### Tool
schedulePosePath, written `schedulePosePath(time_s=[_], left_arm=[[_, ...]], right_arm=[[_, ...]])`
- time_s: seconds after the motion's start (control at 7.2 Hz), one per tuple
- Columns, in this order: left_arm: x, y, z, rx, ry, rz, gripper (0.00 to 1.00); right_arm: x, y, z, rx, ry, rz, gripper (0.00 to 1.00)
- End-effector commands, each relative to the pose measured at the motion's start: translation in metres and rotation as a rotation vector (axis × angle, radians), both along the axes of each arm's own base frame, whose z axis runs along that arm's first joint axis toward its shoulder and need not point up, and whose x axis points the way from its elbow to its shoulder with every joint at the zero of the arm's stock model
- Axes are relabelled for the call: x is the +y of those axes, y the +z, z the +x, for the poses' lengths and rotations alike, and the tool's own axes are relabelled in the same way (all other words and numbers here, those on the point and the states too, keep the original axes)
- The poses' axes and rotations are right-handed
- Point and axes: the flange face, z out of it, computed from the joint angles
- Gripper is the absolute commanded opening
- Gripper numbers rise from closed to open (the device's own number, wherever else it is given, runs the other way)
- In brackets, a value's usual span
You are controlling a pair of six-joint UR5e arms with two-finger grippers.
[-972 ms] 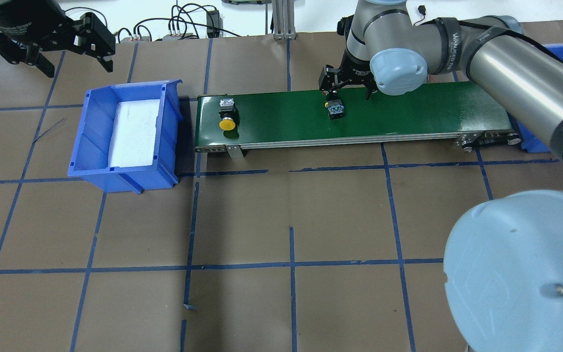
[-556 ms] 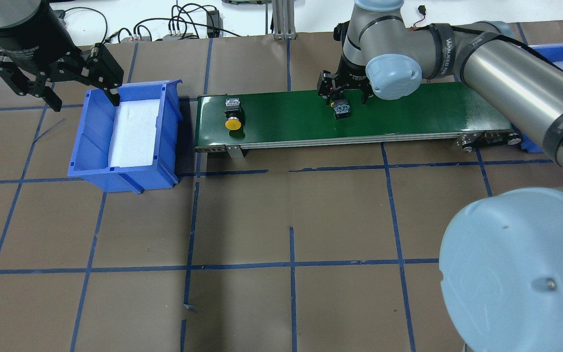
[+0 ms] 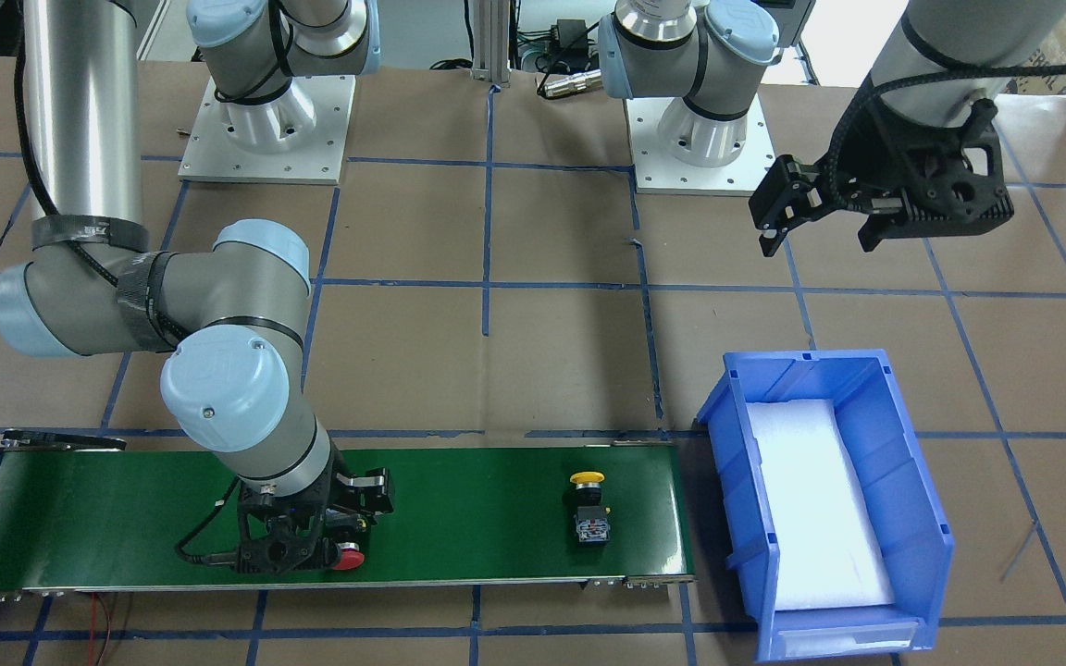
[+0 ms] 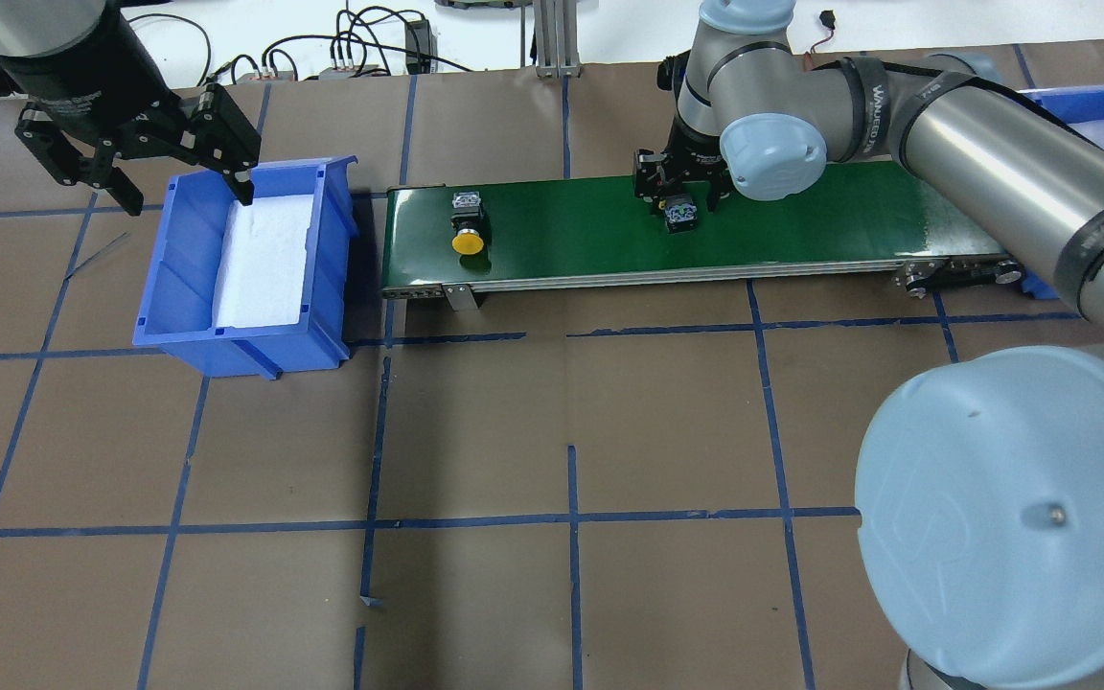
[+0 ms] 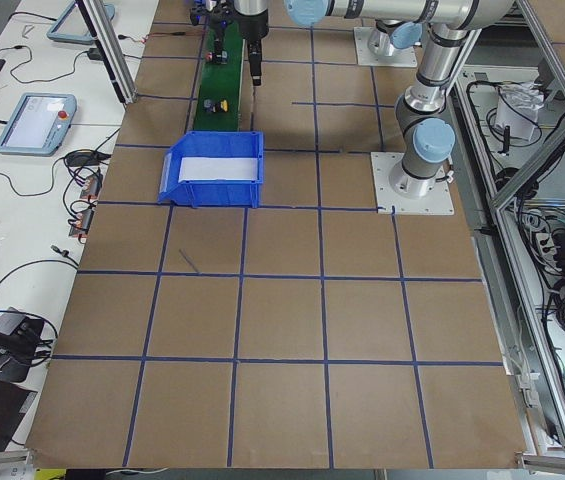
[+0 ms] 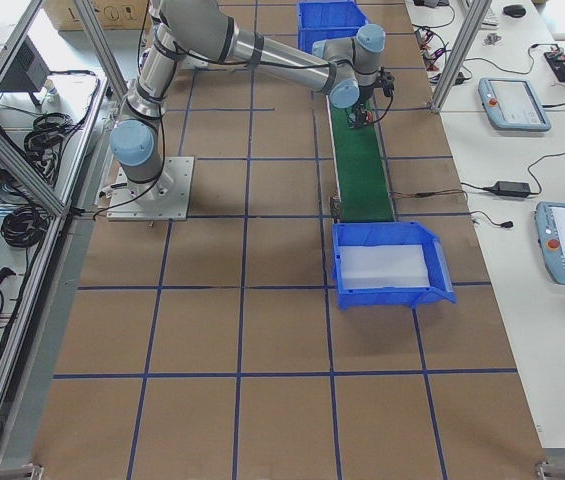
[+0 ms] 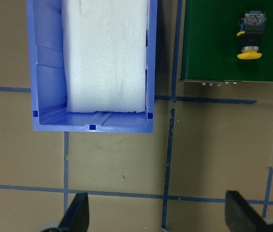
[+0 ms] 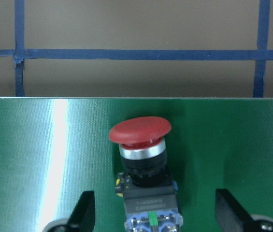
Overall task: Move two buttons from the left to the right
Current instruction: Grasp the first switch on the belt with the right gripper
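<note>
Front-facing view: the right gripper [image 3: 316, 536] is down on the green conveyor belt [image 3: 477, 518], jaws spread, straddling the red button [image 3: 348, 558], whose cap projects toward the operators' edge. The yellow button [image 3: 588, 513] lies well apart, toward the belt's bin end and nearer the left arm. The left gripper [image 3: 820, 239] hangs high near the blue bin [image 3: 922, 481], spread and empty. Overhead view: the red button's grey block shows on the robot side of the right gripper, so its long axis runs across the belt. The yellow button lies likewise, with its cap reversed. Exterior left and right views: both buttons are too small to add detail. Left wrist view: the bin holds only a white foam pad [image 7: 107, 53], and the yellow button sits beyond the bin wall, on the belt. Right wrist view: both fingers [image 8: 84, 212] flank the block without touching it. Closing across the axis appears to be the next action. The belt is flat and glossy, showing bare green beside the button.
</note>
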Motion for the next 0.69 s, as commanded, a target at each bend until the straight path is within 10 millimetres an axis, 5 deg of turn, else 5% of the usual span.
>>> schedulePosePath(time_s=[0.0,0.28,0.56], left_arm=[[-0.014,-0.016,0.004,-0.003,0.003,0.018,1.0],[-0.015,-0.019,0.007,0.0,0.005,0.012,1.0],[-0.026,-0.024,0.009,-0.004,0.002,0.003,1.0]], right_arm=[[-0.004,0.002,-0.012,-0.002,0.069,-0.001,0.1],[-0.009,0.01,-0.033,0.0,0.089,-0.011,0.07],[-0.016,0.042,-0.103,0.018,0.167,0.018,0.07]])
